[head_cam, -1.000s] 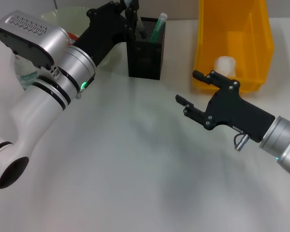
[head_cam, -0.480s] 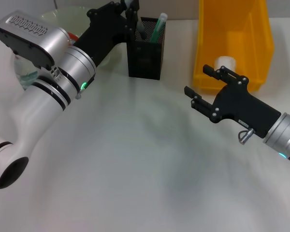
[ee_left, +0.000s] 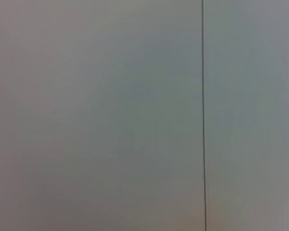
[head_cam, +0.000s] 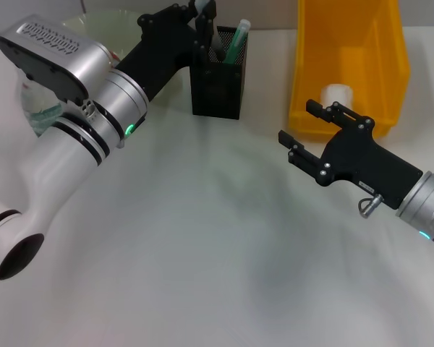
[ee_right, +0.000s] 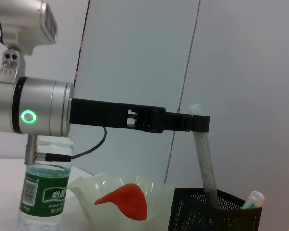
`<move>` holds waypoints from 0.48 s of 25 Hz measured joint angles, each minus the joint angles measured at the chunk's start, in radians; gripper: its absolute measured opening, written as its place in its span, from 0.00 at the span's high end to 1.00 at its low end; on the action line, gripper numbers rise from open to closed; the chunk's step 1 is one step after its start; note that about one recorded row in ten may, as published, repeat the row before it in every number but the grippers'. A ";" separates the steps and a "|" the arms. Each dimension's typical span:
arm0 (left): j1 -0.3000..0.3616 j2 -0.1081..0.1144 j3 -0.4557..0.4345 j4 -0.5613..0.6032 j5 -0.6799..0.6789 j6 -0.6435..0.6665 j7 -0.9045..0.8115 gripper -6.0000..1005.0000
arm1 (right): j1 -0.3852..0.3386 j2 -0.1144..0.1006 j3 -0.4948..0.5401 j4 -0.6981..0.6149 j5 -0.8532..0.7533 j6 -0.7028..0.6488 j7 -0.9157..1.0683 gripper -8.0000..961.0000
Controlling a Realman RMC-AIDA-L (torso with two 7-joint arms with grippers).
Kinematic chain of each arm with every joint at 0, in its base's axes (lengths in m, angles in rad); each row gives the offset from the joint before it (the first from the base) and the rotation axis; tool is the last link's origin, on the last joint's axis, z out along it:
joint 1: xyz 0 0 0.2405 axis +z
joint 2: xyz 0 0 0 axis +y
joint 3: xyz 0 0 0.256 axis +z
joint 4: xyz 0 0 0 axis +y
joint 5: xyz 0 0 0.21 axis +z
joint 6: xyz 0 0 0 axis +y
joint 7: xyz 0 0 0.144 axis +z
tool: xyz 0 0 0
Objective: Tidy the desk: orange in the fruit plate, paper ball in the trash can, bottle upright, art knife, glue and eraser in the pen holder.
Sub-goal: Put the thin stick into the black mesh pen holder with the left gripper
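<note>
Head view: left gripper (head_cam: 205,16) sits right over the pen holder (head_cam: 217,72), pinching the glue (head_cam: 218,49), art knife (head_cam: 235,42) beside it. Right gripper (head_cam: 301,131) hangs spread wide, empty, trash can (head_cam: 347,65) just behind. Right wrist view: bottle (ee_right: 43,192) upright, orange (ee_right: 125,201) in the fruit plate (ee_right: 96,192).

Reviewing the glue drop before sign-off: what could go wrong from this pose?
1. The left gripper holds the glue by its top end, with the lower end inside the pen holder; a tilted release could leave it leaning on the art knife.
2. Pulling the arm back low could clip the holder's rim and tip it.
3. The right gripper, open, sits close to the trash can; a swing might bump it.
</note>
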 joint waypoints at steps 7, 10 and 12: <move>-0.011 0.000 -0.001 0.004 0.002 -0.035 0.001 0.82 | -0.003 0.000 -0.001 0.002 0.000 -0.003 0.001 0.33; -0.015 0.000 -0.002 0.005 0.002 -0.051 0.001 0.82 | -0.004 0.000 -0.002 0.002 0.000 -0.005 0.001 0.33; -0.018 0.000 -0.005 0.005 0.002 -0.070 -0.002 0.82 | -0.005 0.000 -0.002 0.002 0.000 -0.006 0.001 0.33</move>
